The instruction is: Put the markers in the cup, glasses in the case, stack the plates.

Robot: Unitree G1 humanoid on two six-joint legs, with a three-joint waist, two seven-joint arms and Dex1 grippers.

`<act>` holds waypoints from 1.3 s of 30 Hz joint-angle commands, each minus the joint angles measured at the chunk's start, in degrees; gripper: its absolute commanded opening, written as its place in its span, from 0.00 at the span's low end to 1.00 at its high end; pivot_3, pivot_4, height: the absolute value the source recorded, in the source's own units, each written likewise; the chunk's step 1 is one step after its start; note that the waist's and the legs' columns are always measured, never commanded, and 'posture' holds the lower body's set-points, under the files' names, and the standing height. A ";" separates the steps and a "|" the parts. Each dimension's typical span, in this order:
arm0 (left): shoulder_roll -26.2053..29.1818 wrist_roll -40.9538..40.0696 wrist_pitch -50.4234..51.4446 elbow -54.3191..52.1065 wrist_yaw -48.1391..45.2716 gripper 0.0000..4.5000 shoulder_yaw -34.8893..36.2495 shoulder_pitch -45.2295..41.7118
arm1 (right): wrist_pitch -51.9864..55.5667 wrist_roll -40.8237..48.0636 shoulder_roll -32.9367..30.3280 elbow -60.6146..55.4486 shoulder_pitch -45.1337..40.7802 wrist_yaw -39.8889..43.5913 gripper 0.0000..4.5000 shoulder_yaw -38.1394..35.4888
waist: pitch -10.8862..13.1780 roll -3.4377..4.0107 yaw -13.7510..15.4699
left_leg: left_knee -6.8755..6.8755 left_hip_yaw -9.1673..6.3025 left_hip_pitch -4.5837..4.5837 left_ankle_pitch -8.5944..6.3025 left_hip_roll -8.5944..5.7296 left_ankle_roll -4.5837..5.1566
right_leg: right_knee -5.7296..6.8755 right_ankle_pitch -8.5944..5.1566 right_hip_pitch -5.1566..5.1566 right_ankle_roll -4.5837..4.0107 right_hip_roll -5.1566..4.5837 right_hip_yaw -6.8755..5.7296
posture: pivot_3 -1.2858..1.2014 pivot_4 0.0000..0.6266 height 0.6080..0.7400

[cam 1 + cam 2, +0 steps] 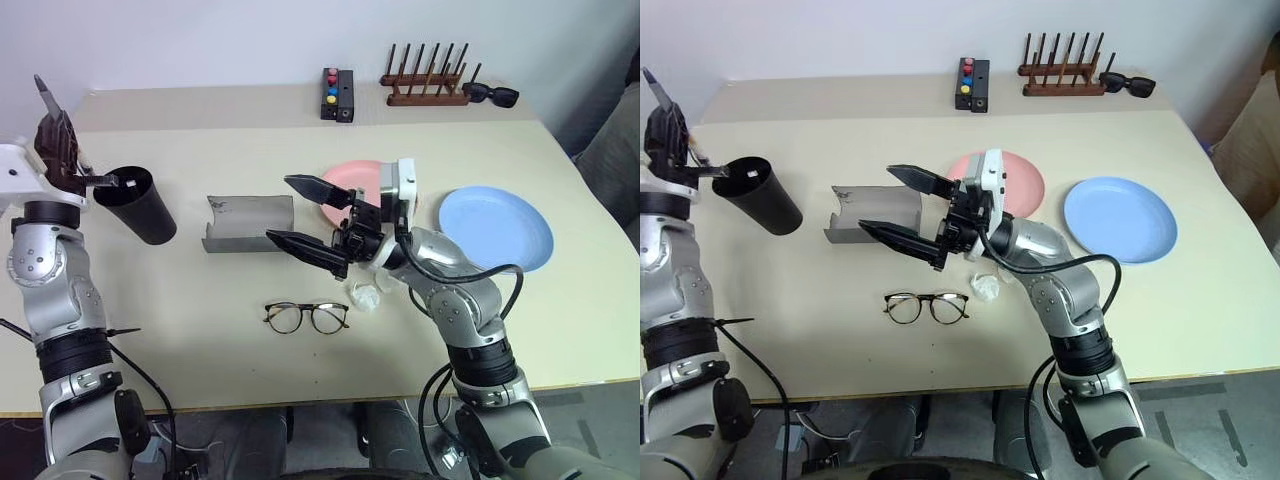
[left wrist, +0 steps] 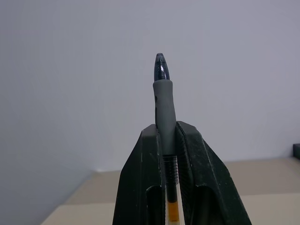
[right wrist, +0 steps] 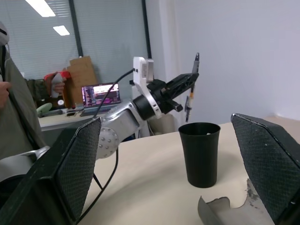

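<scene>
**Black fingers clamp a pen above the cup; the other end effector is spread wide**

Black and matte, the cup [image 1: 137, 205] stands on the cream bench [image 1: 200, 350] at the robot's left, its open mouth up. Just above and beside its rim, the left end effector [image 1: 55, 135] is clenched on a dark, silvery marker [image 2: 164, 101], which is held upright with its pointed tip sticking up past the fingertips. In the right wrist view the marker hangs over the cup's mouth, its lower end not yet inside.

The right end effector [image 1: 305, 215] hovers over the middle of the bench with its two fingers spread wide and nothing between them, pointing toward the robot's left. Under and just behind it lies the grey case [image 1: 245, 222], open. The tortoiseshell glasses [image 1: 306, 317] lie flat on the bench nearer the robot, apart from the case, lenses toward the bench edge. A small crumpled white scrap [image 1: 987, 287] lies just to their right.

The pink plate [image 1: 1025, 180] rests behind the right arm, partly hidden by it; the blue plate [image 1: 495, 228] lies beside it to the right, not touching.

Along the far edge are a black box with coloured buttons [image 1: 337, 94], a wooden rack [image 1: 427, 80] and black sunglasses [image 1: 492, 95].
</scene>
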 commanded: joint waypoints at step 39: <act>-4.91 -2.01 -0.72 -2.60 1.27 0.60 -3.89 3.83 | 1.84 1.17 -1.23 -2.66 0.74 1.83 1.00 1.14 | 0.00 0.00 -0.13 | -0.01 -0.03 0.00 0.00 0.00 0.00 | 0.05 0.00 -0.01 0.00 0.00 0.00 | 0.52 0.24 0.95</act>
